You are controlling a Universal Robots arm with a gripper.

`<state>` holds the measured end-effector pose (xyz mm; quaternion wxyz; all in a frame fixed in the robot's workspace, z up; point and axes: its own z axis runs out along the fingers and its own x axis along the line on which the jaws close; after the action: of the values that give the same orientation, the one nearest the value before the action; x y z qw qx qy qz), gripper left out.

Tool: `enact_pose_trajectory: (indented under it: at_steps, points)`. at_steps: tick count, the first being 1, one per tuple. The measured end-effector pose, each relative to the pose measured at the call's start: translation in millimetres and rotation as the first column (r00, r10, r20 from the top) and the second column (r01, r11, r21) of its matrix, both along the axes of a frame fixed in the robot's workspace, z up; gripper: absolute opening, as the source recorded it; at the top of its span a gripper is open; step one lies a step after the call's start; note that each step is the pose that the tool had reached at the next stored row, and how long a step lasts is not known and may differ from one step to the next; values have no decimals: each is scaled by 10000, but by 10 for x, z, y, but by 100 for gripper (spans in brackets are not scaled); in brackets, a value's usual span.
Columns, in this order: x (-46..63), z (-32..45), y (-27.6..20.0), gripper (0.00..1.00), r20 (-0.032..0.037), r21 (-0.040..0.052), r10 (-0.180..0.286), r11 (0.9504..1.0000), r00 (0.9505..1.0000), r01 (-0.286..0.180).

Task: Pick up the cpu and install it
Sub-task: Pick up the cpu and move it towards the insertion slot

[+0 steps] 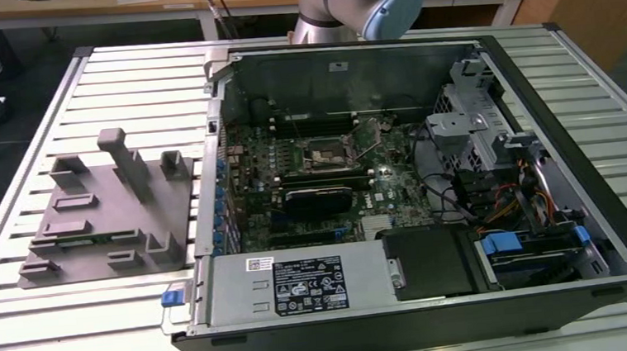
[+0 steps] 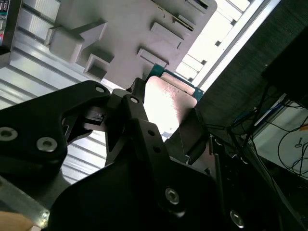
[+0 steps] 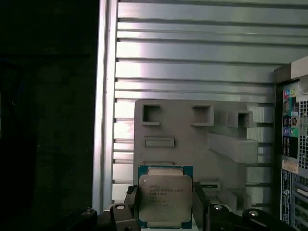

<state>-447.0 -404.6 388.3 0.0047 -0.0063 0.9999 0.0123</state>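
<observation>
In the first wrist view the tool [image 3: 166, 206] is clamped on the cpu [image 3: 164, 195], which sits between its two fingers [image 3: 200, 204] (pale metal plate facing this camera). Beyond the tool lies the grey tray [image 3: 183, 139] on the slatted tabletop [image 3: 192, 57], and the open computer case [image 3: 291, 144] stands just beside the tray.

Grey tray [image 3: 183, 130] with blocky slots lies on the slatted metal table [image 3: 192, 53], straight out beyond the gripper [image 3: 165, 202]. Off to the gripper's side sits the open PC case [image 1: 351, 73], motherboard [image 1: 257, 159] and a silver power supply [image 1: 233, 289] inside.
</observation>
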Motion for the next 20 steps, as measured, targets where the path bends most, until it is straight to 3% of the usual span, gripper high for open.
enact_pose_trajectory:
  at_steps: [2,8,20]
  points:
    - [0,59,1,53,-2,-1,-1,10000,10000,1]
    - [13,72,1,53,-2,-1,0,10000,10000,0]
    - [462,70,0,53,-2,0,-1,10000,10000,1]
